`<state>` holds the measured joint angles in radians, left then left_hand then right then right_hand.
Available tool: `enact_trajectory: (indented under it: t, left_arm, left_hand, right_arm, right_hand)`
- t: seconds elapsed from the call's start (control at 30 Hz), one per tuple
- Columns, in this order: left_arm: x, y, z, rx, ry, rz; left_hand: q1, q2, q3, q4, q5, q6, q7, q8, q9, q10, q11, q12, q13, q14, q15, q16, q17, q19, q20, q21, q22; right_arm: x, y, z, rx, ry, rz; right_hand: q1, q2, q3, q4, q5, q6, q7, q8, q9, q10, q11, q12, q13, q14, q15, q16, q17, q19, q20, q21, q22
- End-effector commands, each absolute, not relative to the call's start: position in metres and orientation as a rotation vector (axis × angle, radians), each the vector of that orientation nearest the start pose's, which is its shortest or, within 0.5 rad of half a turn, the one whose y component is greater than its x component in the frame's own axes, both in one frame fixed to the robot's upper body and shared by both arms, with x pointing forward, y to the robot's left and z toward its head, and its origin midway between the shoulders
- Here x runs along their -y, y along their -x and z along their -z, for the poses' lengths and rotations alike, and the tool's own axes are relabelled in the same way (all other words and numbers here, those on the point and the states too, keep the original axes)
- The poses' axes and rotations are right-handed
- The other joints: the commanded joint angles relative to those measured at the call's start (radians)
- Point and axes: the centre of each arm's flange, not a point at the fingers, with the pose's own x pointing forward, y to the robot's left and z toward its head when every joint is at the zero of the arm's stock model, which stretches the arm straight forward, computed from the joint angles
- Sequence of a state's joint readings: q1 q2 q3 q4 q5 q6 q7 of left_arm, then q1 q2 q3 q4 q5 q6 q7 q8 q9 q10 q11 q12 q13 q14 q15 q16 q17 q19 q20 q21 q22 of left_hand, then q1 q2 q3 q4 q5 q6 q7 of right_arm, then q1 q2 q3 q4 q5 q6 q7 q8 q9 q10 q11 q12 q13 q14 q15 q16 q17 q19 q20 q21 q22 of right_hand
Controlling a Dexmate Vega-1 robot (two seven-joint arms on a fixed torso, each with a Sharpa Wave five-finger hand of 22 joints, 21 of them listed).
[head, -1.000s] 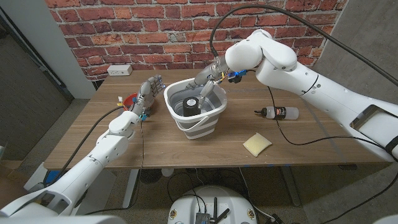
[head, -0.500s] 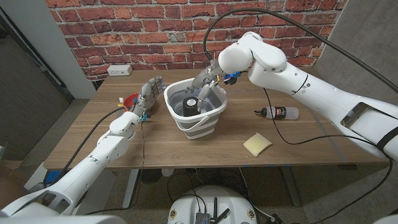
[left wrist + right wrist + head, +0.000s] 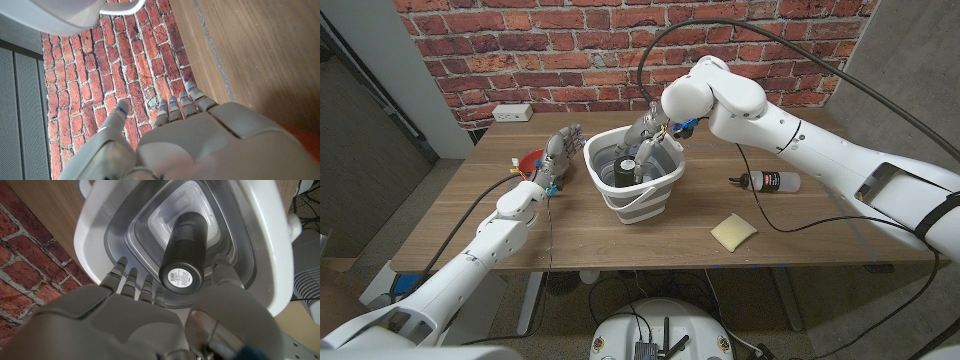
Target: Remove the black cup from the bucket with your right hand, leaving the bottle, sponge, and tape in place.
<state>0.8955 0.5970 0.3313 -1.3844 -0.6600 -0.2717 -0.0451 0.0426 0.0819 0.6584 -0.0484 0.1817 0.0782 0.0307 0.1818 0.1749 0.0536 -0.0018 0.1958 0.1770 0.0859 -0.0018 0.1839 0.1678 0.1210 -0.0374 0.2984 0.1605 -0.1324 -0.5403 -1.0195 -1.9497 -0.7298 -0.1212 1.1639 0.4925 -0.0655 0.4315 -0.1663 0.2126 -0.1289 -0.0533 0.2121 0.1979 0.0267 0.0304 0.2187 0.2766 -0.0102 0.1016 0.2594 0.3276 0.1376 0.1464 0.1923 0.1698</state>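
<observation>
Black cup (image 3: 186, 255), between the right hand's (image 3: 647, 135) open fingers inside the bucket (image 3: 655, 190), could slip if lifted carelessly.

Bright, even indoor light, soft shadows on the table (image 3: 620, 240), blurred near hands in the wrist views.

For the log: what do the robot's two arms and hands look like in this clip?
Both arms have smooth, glossy white rounded shells with bulbous joints. The left hand and right hand are grey, jointed metal-and-plastic; the left hand's fingertips carry small blue marks. A thick black cable loops over the right arm, a thinner black one runs along the left arm, and coloured wiring sits at both wrists.
</observation>
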Motion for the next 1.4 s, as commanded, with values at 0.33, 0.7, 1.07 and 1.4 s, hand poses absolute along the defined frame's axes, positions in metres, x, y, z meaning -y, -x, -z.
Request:
enact_trajectory:
  t: [0.33, 0.7, 1.07, 1.4]
  left_arm:
    - [-0.317, -0.637, 0.025, 0.595, -0.007, 0.218]
    - [-0.316, -0.639, 0.026, 0.586, -0.006, 0.228]
    - [-0.315, -0.642, 0.027, 0.583, 0.0, 0.239]
    - [-0.315, -0.646, 0.028, 0.573, 0.002, 0.241]
  left_hand:
    - [-0.007, 0.06, 0.009, -0.002, 0.002, 0.01, -0.001, 0.001, 0.001, 0.01, 0.006, -0.001, 0.003, 0.011, 0.001, -0.004, 0.002, 0.014, -0.056, -0.01, 0.005]
    - [-0.008, 0.06, 0.01, -0.002, 0.001, 0.01, -0.004, 0.001, 0.001, 0.01, 0.008, -0.002, 0.003, 0.011, 0.003, -0.005, 0.002, 0.018, -0.053, -0.016, 0.005]
    - [-0.009, 0.059, 0.011, -0.001, 0.001, 0.011, -0.005, 0.001, 0.001, 0.012, 0.008, -0.001, 0.003, 0.012, 0.004, -0.005, 0.002, 0.021, -0.052, -0.021, 0.005]
    - [-0.01, 0.059, 0.012, 0.001, 0.001, 0.012, -0.01, 0.002, 0.002, 0.014, 0.009, 0.0, 0.003, 0.014, 0.005, -0.004, 0.002, 0.027, -0.05, -0.024, 0.006]
  right_arm:
    - [-0.023, -0.498, -0.104, 0.419, 2.29, -0.697]
    - [-0.031, -0.501, -0.1, 0.425, 2.323, -0.694]
    - [-0.031, -0.506, -0.099, 0.466, 2.317, -0.67]
    - [-0.029, -0.508, -0.1, 0.516, 2.287, -0.652]
  right_hand:
    - [0.021, 0.002, 0.012, -0.002, -0.005, 0.019, 0.0, 0.014, 0.005, 0.009, 0.005, 0.013, 0.008, 0.015, -0.001, 0.01, 0.006, 0.022, 0.0, 0.01, 0.003]
    - [0.044, 0.005, 0.02, -0.005, -0.004, 0.046, -0.003, 0.026, 0.007, 0.032, 0.007, 0.023, 0.013, 0.036, -0.011, 0.02, 0.01, 0.042, -0.002, 0.013, 0.003]
    - [0.108, 0.002, 0.035, -0.007, -0.003, 0.118, -0.01, 0.059, 0.011, 0.108, 0.001, 0.05, 0.029, 0.147, -0.056, 0.069, 0.024, 0.179, -0.031, 0.046, 0.005]
    - [0.178, 0.001, 0.038, -0.005, -0.01, 0.226, -0.005, 0.104, 0.013, 0.212, -0.02, 0.084, 0.053, 0.264, -0.121, 0.128, 0.047, 0.316, -0.089, 0.073, 0.01]
